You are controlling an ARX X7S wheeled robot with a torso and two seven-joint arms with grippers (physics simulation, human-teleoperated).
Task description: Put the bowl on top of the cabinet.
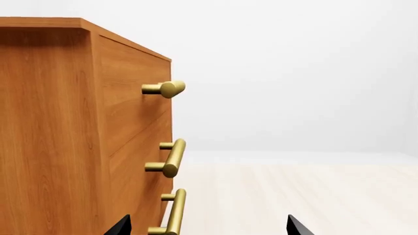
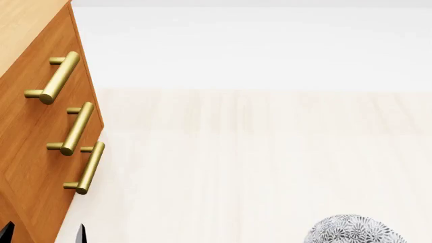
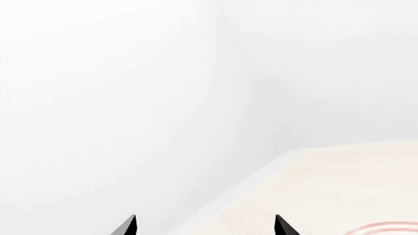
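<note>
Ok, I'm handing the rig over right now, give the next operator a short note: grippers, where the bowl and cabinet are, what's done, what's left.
Left gripper: open, empty, fingertips beside the cabinet's drawer front, near the brass handles.
Right gripper: open, empty, facing the wall and floor; a red-ringed plate edge is just in its view.
Bowl: low at the head view's bottom right, apart from the cabinet, not held.
Done: nothing, as the bowl is not on the cabinet.
Left: grasp the bowl, probably with the right arm, lift it, set it on the cabinet top.
</note>
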